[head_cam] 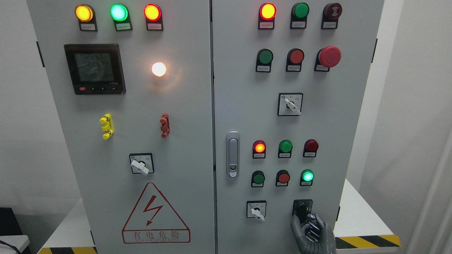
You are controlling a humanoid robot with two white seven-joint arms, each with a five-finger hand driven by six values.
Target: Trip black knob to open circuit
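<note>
- Grey steel makes up the cabinet's left door [183, 148]; across its top sit a yellow lamp [84, 13], a lit green lamp [119, 12] and a red-orange lamp [152, 12]; below them a black-framed meter display [94, 68] sits left of a glowing white lamp [159, 69]
- Lower on that door a yellow clip [106, 126] and a red-brown clip [164, 125] stand well apart at the same height; beneath them is a white-handled selector switch [141, 163], and under it a red warning triangle [155, 213] with a lightning bolt
- A silver door latch [232, 154] sits at the left edge of the right door [339, 116], just beside the seam
- The right door carries rows of red and green lamps and buttons; a red mushroom stop button [329, 56] stands out at upper right; a second white selector switch [290, 104] sits mid-door; a lit green lamp [307, 176] glows near the bottom row
- At the bottom, a third white selector switch [256, 209] sits left of the black knob [302, 209], which lies at the door's lower right
- The right hand [310, 231] comes up from the bottom edge; its dark fingers [296, 225] are curled, with the tips touching the knob's lower part; whether they truly grip it cannot be told
- A white table [360, 215] with a yellow-black striped edge carries the cabinet
</note>
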